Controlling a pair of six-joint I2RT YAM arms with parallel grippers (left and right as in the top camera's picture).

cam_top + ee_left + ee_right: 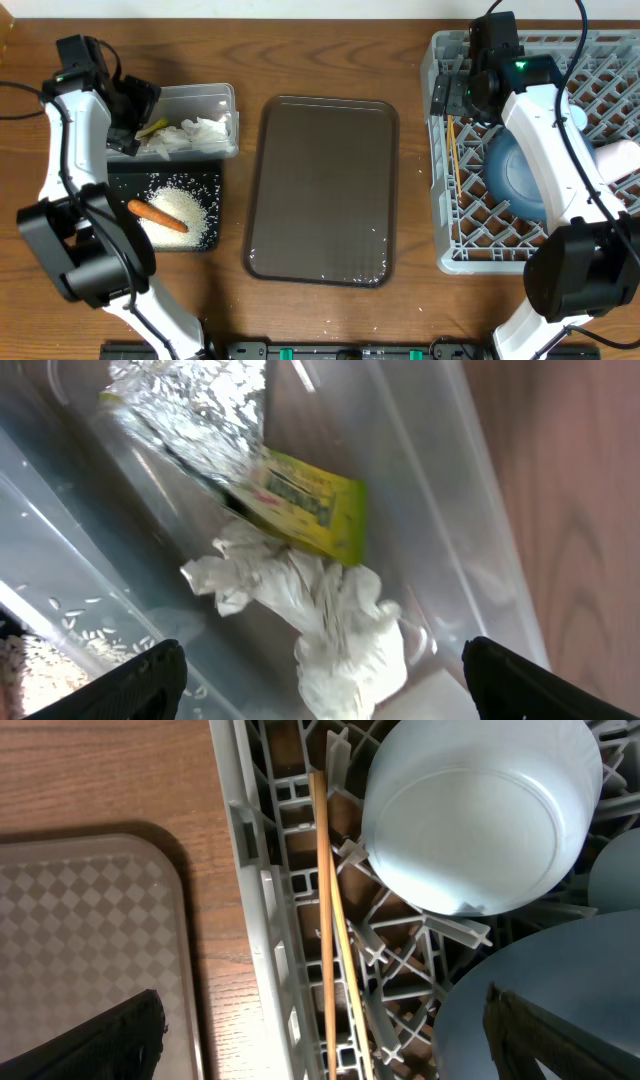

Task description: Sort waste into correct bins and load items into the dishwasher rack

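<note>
The clear tub (225,97) holds crumpled white tissue (200,133), silver foil (190,405) and the yellow-green packet (305,500). My left gripper (320,695) is open and empty just above the tissue (340,625). The black bin (213,185) holds the rice (185,210) and the carrot (155,214). The grey rack (447,215) holds the chopsticks (330,935), the large blue bowl (515,175), the small light-blue bowl (480,810) and a whitish cup (622,158). My right gripper (320,1045) is open and empty above the chopsticks at the rack's left wall (262,900).
The brown serving tray (322,190) lies bare between the bins and the rack, its corner in the right wrist view (90,940). Loose rice grains (90,630) lie beside the tub wall.
</note>
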